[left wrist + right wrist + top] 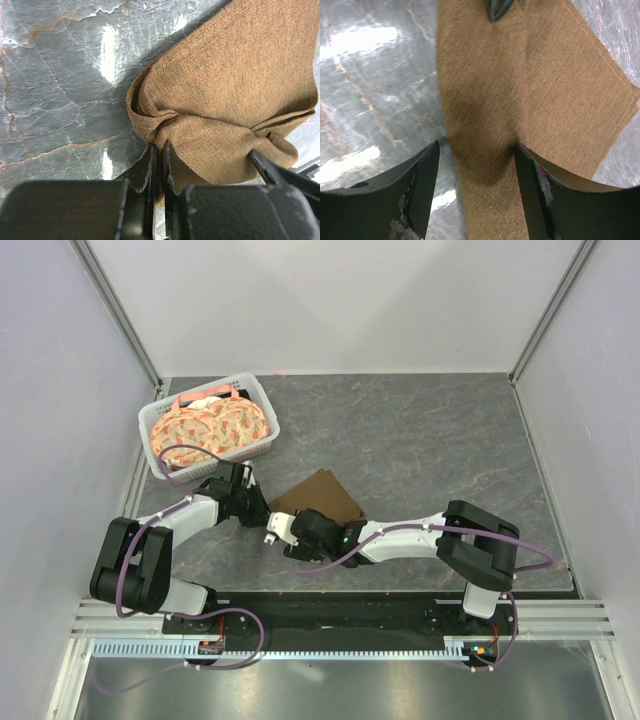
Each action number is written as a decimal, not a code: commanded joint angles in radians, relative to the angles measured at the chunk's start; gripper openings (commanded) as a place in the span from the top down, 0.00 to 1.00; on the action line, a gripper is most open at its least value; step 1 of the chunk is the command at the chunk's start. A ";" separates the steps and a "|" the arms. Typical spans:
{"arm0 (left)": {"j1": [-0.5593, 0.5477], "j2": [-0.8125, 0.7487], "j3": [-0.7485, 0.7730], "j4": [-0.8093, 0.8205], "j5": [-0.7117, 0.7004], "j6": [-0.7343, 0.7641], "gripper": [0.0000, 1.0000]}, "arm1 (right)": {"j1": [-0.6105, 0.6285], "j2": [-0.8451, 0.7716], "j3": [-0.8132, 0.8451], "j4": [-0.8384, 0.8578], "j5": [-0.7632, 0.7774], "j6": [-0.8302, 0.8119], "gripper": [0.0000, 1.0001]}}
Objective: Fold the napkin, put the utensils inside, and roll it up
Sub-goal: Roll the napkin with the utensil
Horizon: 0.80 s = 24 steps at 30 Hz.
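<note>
The brown napkin [320,498] lies bunched on the grey table, in front of both arms. My left gripper [257,510] is shut on the napkin's gathered near-left edge; in the left wrist view its jaws [160,146] pinch a fold of the napkin [235,85]. My right gripper [276,531] stands open just beside it. In the right wrist view the right gripper [476,145] straddles the napkin's [530,90] edge, one finger over cloth, the other over bare table. A dark pointed tip [495,9] at that view's top cannot be identified. The utensils are out of view.
A white basket [158,412] holding a soft orange-patterned cloth bag stands at the table's back left. White walls close in the left, back and right sides. The dark rail with both arm bases runs along the near edge.
</note>
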 commanded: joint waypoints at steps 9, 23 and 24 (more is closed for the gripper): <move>0.000 0.009 0.006 0.018 0.074 0.065 0.94 | -0.129 0.093 0.138 -0.153 -0.304 0.003 0.41; 0.005 -0.228 -0.049 0.006 -0.164 0.003 0.23 | -0.215 0.196 0.207 -0.443 -0.562 0.098 0.64; 0.006 -0.265 -0.057 0.005 -0.172 -0.004 0.21 | -0.223 0.194 0.217 -0.458 -0.591 0.102 0.66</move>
